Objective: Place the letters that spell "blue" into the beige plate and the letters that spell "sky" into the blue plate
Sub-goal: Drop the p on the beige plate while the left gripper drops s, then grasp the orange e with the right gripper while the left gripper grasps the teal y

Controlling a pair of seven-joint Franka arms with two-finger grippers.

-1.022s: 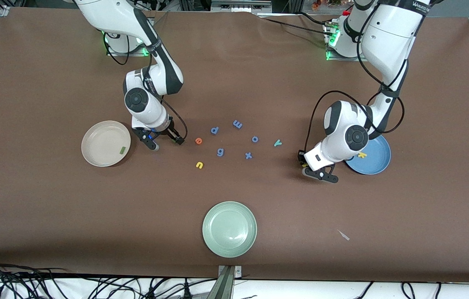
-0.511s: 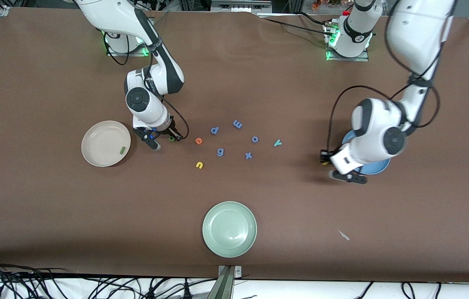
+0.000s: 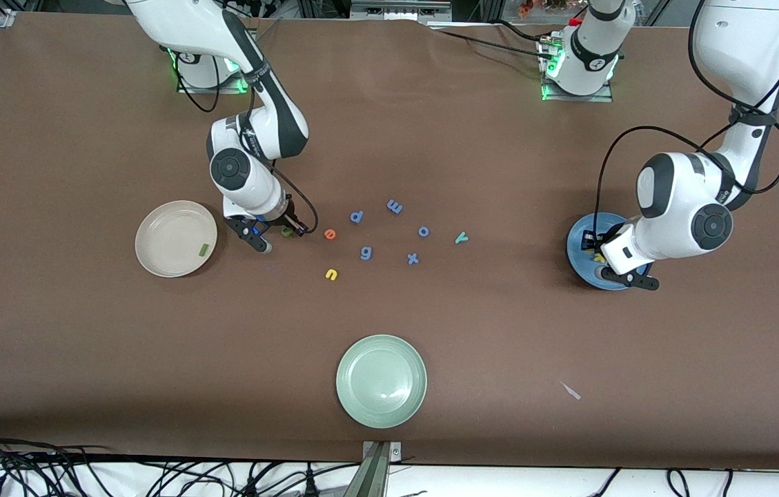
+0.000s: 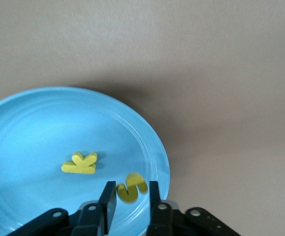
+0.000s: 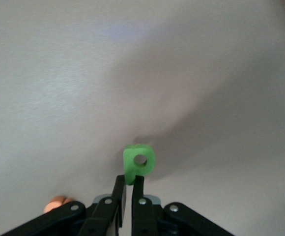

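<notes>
Foam letters [image 3: 361, 238], no brand writing

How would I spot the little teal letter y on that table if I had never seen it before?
Start at the blue plate near the left arm's end of the table, then look toward the scatter of small letters in the middle. The teal y is the letter closest to that plate, beside the blue o; its neighbours are blue, and it alone is teal.

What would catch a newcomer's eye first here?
The left pincer sits over the blue plate, its fingers standing apart around the yellow s, beside the yellow k. The right pincer grips the green b near the beige plate.
</notes>
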